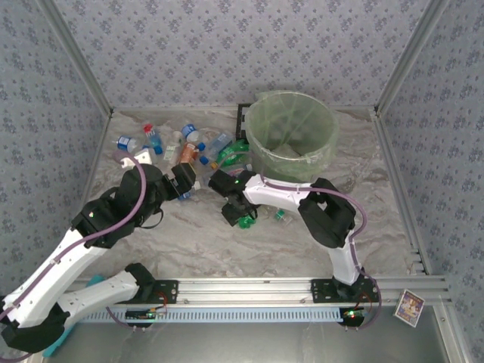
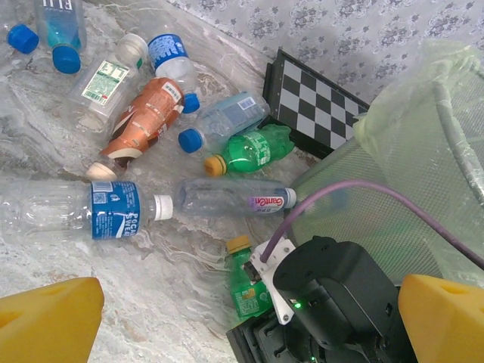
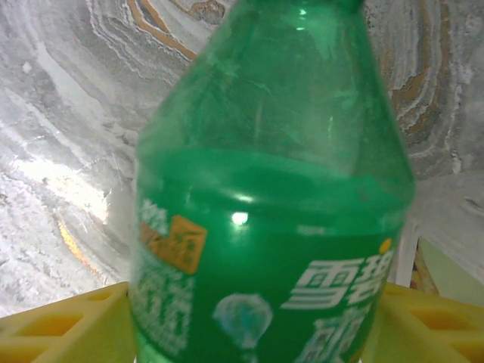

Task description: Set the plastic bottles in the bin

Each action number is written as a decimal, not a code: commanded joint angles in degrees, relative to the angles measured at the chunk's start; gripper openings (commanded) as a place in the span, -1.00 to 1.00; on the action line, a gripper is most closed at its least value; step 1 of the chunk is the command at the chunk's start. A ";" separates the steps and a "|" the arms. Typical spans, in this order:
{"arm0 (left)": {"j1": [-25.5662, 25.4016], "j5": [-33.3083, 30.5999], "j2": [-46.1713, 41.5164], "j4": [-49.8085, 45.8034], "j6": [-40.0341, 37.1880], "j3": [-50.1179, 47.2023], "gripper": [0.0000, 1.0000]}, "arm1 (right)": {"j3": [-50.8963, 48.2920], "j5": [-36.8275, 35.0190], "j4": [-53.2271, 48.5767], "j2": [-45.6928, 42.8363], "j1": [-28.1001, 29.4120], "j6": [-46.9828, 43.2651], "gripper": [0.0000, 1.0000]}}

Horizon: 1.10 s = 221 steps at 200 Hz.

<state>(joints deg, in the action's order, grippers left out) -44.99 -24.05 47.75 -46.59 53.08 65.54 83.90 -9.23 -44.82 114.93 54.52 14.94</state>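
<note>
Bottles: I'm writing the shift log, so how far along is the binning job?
Early. Done: I can't make out any bottle inside the bin. Under way: the right hand is opening around a green bottle low by the table. Left: many scattered bottles lie to the left of the bin, with the open left hand near them.

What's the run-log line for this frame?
right gripper: opening around green plastic bottle | left gripper: open, by loose plastic bottles | round pale grey-green bag-lined bin: green bottle not yet in
</note>
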 commanded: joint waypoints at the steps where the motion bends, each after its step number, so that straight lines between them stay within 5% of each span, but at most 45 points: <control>1: 0.34 -1.13 -1.31 -1.22 0.18 0.36 0.99 | 0.74 0.36 0.20 1.39 0.04 0.08 0.47; 65: 0.35 1.08 -1.64 -5.49 -0.26 1.90 0.99 | 0.78 1.28 1.76 2.05 -0.68 1.86 0.56; 156: 0.26 7.31 -2.95 -12.72 -0.51 3.93 1.00 | -0.31 0.58 2.69 -0.65 -1.65 3.53 0.29; 221: 0.26 6.13 -6.31 -11.55 0.97 2.02 1.00 | -0.04 -1.17 0.18 -8.59 0.07 4.03 0.25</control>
<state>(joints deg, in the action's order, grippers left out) -44.99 -17.34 42.96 -57.93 53.23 68.23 83.81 -8.34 -42.02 111.83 53.82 17.72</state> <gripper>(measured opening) 0.997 0.630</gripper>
